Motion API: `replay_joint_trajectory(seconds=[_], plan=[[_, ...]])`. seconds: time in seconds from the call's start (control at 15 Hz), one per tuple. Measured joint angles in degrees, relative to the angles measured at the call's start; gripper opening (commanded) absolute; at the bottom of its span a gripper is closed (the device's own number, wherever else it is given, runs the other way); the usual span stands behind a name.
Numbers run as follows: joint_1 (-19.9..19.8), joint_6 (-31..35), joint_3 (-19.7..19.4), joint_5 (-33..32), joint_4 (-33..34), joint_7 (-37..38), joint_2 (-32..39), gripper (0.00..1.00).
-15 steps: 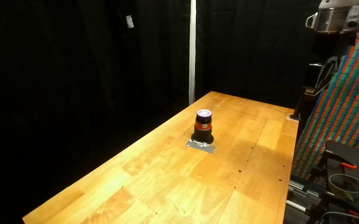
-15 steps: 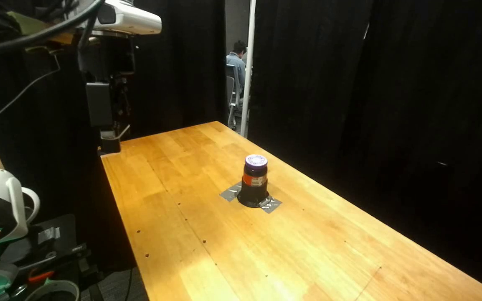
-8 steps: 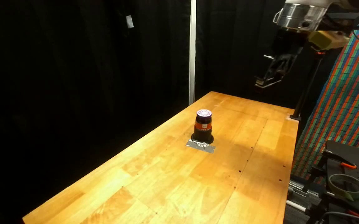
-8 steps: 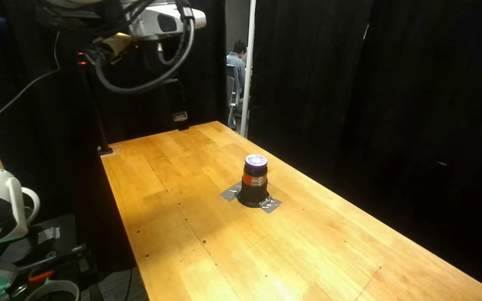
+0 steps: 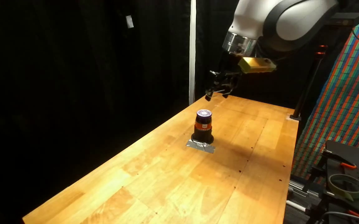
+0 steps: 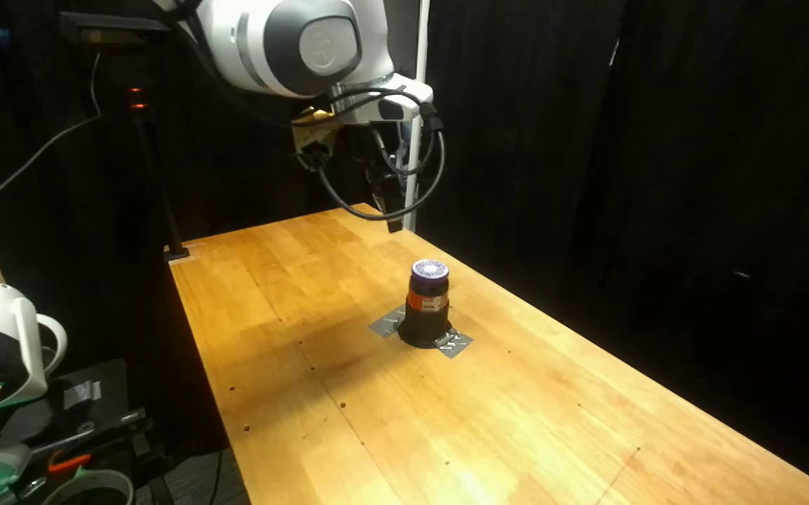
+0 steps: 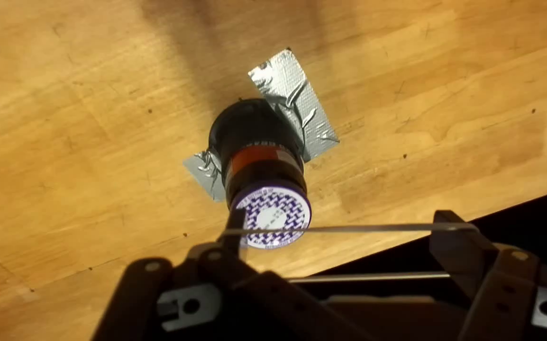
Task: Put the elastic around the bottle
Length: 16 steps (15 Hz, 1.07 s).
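Note:
The bottle stands upright on the wooden table in both exterior views [image 5: 203, 126] [image 6: 427, 301] and in the wrist view [image 7: 266, 173]. It has a dark body, an orange label and a purple-and-white patterned lid. My gripper is open above the table, higher than the bottle and apart from it, in both exterior views [image 5: 216, 96] [image 6: 395, 224] and the wrist view [image 7: 342, 220]. The pale elastic [image 7: 373, 228] is stretched around both fingers, with two strands spanning the gap. In the wrist view the left finger and one strand overlap the lid's image.
The bottle sits in a black base [image 6: 424, 330] held by grey tape [image 7: 297, 104] on the wooden table [image 5: 167, 180]. A dark pole [image 5: 310, 81] stands at a table corner. A tape roll [image 5: 347, 186] lies on a side stand. Black curtains hang behind the table.
The arm has swung in from the table's far corner toward the bottle and turned. The gripper now hangs close above and beyond it. The bottle has not moved.

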Motion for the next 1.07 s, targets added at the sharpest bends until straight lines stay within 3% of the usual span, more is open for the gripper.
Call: replay_joint_trajectory(seconds=[0.27,0.53,1.07], plan=[[4.0,1.2,-6.4,-5.3,7.5,4.0,8.9,1.00],[7.2,1.3,-11.3,-5.7,12.6,5.8,15.2,1.00],[9.9,1.4,-14.6,-5.4,17.5,7.6,22.2,1.00]])
